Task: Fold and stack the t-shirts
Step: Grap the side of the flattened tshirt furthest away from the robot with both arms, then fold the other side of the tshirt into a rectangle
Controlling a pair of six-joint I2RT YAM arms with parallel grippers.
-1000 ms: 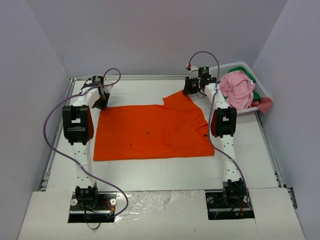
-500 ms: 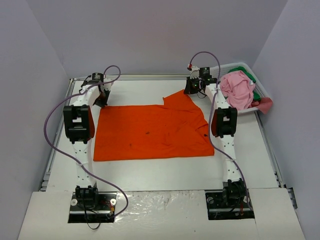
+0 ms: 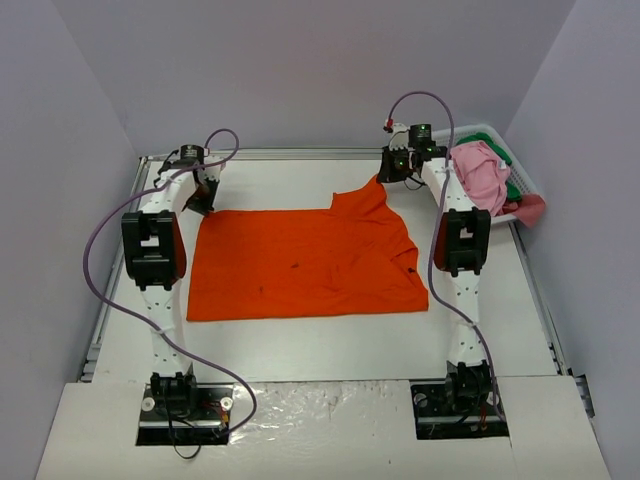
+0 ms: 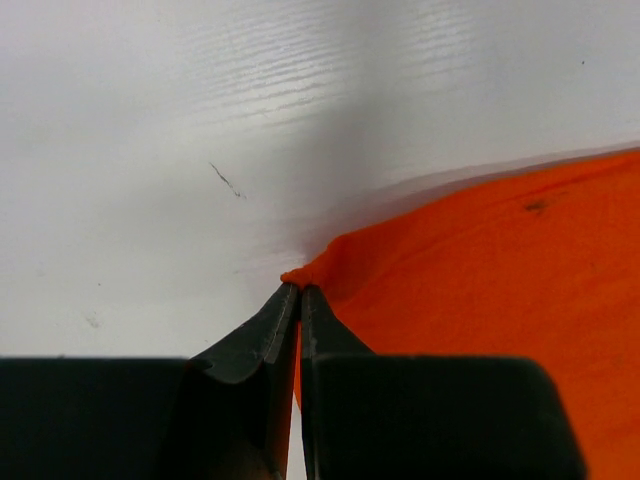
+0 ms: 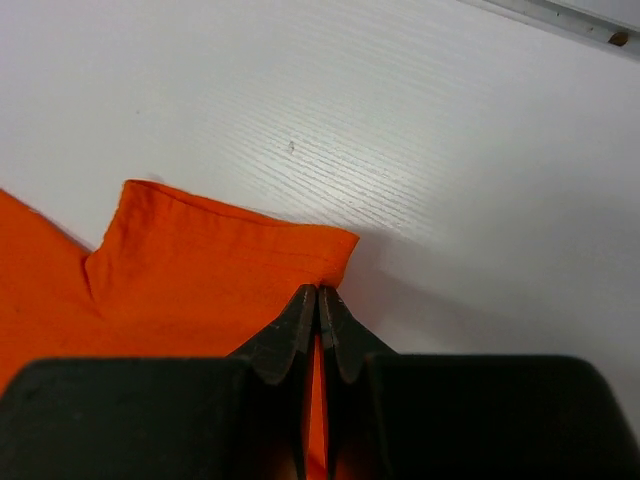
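From above, the large bright orange cloth t-shirt (image 3: 305,262) lies spread flat on the white surface (image 3: 300,345), with my left pincer (image 3: 201,203) at its far left corner and my right pincer (image 3: 388,176) at the far sleeve. The left wrist view shows those jaws closed tight on a pinch of the corner. The right wrist view shows the other jaws clamped on the sleeve's edge, so I judge it best to lift both together, level and taut.

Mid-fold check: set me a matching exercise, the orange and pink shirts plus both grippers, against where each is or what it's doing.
1 orange t-shirt
2 pink t-shirt
3 left gripper
4 right gripper

A pinching a sleeve corner
B spread out flat
C heaped at the far right
D pinching the shirt's far left corner

Pairs: 1-B, 2-C, 3-D, 4-A
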